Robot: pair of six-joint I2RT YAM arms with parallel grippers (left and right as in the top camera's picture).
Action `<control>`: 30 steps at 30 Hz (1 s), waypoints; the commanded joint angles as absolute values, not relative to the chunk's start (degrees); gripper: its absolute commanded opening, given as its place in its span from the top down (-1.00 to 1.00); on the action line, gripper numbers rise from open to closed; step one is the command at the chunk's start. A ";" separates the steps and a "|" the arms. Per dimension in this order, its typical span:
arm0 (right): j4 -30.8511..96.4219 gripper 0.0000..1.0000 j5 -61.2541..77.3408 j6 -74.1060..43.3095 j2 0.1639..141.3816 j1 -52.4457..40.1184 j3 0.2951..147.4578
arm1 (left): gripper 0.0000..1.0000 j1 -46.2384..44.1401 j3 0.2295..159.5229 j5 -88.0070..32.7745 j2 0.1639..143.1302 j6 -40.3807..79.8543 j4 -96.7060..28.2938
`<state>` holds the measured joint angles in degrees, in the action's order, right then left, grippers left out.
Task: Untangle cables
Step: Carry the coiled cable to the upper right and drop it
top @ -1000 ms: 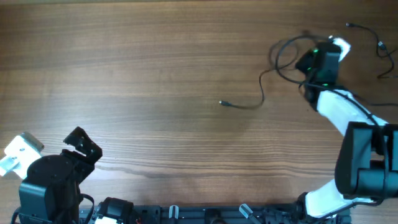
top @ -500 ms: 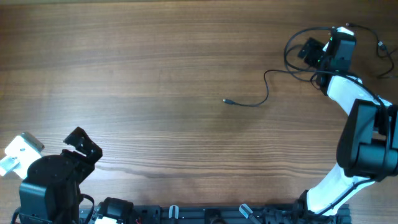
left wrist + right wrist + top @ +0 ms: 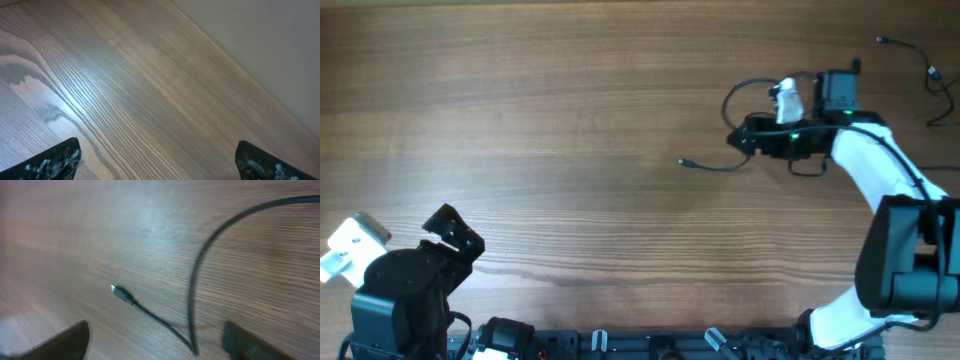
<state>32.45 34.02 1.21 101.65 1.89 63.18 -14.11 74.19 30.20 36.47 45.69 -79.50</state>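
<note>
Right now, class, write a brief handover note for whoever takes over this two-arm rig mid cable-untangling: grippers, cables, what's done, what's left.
Left gripper: open, empty, parked near-left over bare table.
Right gripper: open, low over a thin black cable, not gripping it.
Cables: that one runs from its plug end at mid-table and loops up around the Right gripper; a second cable lies apart at the far right edge.
Done: those two look separated.
Left: a knot may hide under the Right gripper, I cannot tell; check, then straighten the loop.
</note>
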 commanded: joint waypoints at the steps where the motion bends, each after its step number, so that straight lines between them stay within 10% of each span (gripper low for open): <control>1: 31.40 -0.29 12.19 -3.05 100.18 -2.85 62.24 | -1.00 -13.87 73.93 31.11 36.38 45.39 -79.42; 5: 28.58 0.91 -0.73 -8.08 100.16 -4.03 62.46 | -1.00 -13.87 73.93 31.14 36.38 45.39 -79.42; 17: -1.06 0.91 -14.09 25.34 101.93 2.90 70.48 | -1.00 -13.87 73.93 31.11 36.38 45.39 -79.42; 22: -9.37 0.90 -12.60 22.41 112.44 9.78 70.48 | -1.00 -13.87 73.93 31.14 36.38 45.39 -79.42; 23: -9.56 0.77 -12.58 19.33 114.04 10.81 70.48 | -1.00 -13.87 73.93 31.14 36.38 45.39 -79.42; 24: -8.93 -0.34 -12.03 14.81 115.39 11.84 70.48 | -1.00 -13.87 73.93 31.14 36.38 45.39 -79.42; 25: -7.70 -0.86 -9.41 12.95 115.72 12.29 70.48 | -1.00 -13.87 73.93 31.14 36.38 45.39 -79.42; 30: -4.75 -0.99 8.45 11.53 111.46 11.97 70.50 | -1.00 -13.87 73.93 31.11 36.38 45.39 -79.42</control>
